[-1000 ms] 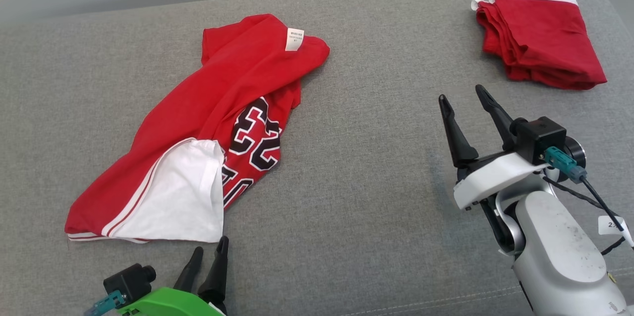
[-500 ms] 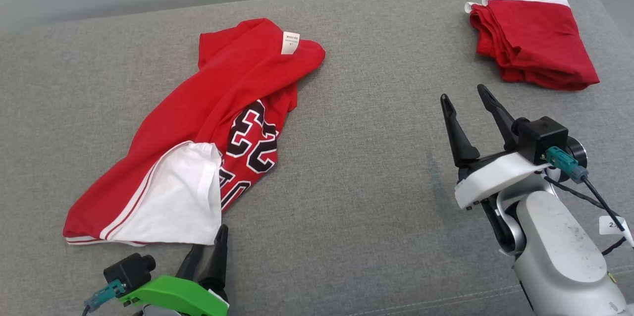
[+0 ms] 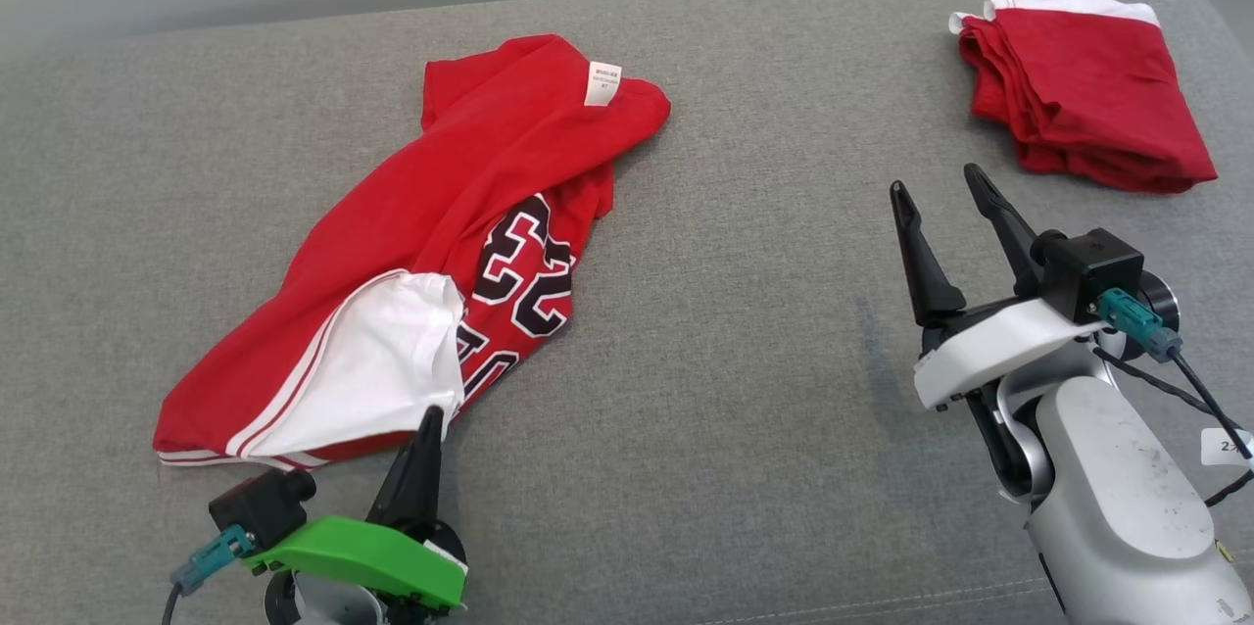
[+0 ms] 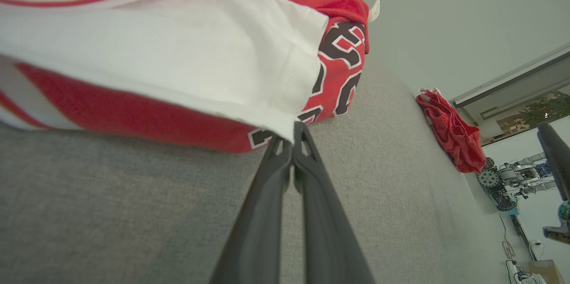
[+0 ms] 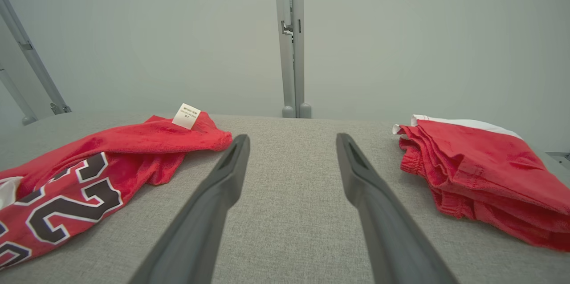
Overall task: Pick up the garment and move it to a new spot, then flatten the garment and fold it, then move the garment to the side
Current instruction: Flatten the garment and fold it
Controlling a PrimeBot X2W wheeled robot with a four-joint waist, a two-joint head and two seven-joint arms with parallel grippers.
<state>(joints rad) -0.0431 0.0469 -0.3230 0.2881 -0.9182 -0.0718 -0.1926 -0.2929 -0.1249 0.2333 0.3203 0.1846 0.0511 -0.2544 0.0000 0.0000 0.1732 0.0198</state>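
The garment is a red jersey with black-and-white numbers and a white panel. It lies crumpled on the left half of the grey cushioned surface. My left gripper sits at its near edge, fingers pressed together on the lower corner of the white panel. In the left wrist view the closed tips of the left gripper pinch that white corner of the garment. My right gripper hovers open over bare cushion at the right, holding nothing. The right wrist view shows the right gripper with the garment to its left.
A folded red garment with a white band lies at the far right, beyond my right gripper; it is also in the wrist views. A pale wall with a metal post rises behind the cushion's back edge.
My left gripper has moved forward to the garment's white corner and shut on it. The head camera has shifted slightly. The right gripper stays open in place.
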